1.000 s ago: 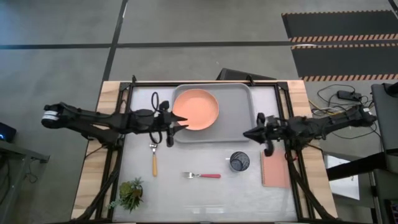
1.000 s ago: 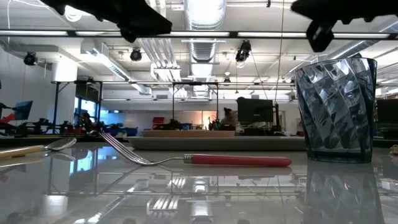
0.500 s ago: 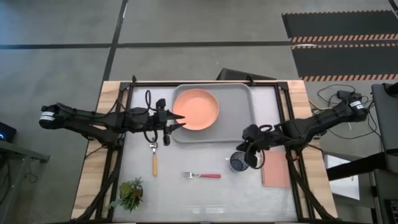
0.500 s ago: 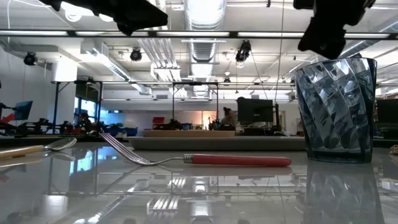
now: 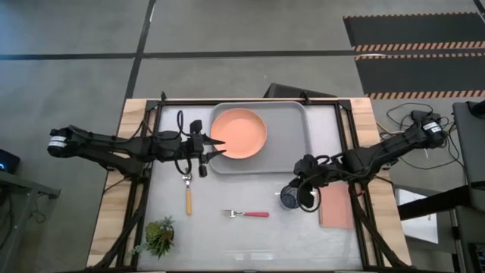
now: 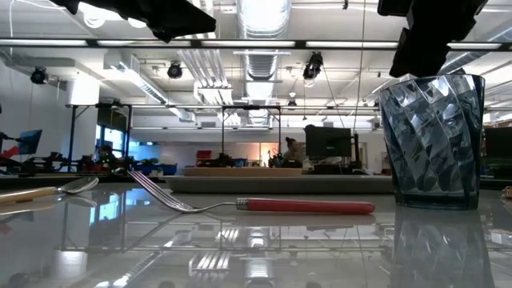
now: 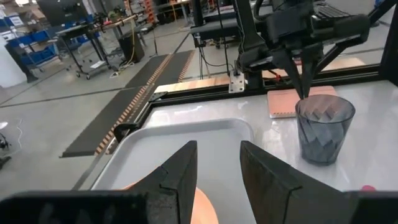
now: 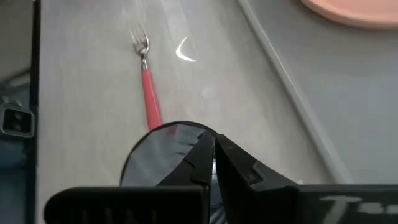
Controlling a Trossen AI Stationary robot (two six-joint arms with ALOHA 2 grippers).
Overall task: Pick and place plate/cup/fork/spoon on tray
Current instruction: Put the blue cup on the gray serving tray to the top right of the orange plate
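Right gripper (image 5: 297,199) at the cup (image 5: 290,197)

The right gripper's 2 fingers are seen nearly pressed together over the cup's rim; the cup is stood just below the tray (image 5: 292,144); the plate (image 5: 238,133) is laid in the tray; the left gripper (image 5: 216,146) is held open at the tray's left edge.

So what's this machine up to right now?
It is loading tableware onto the grey tray. The orange plate already lies in it. The right gripper is at the rim of the blue cup, fingers nearly together. The left gripper waits open at the tray's edge. The fork and spoon lie on the table.
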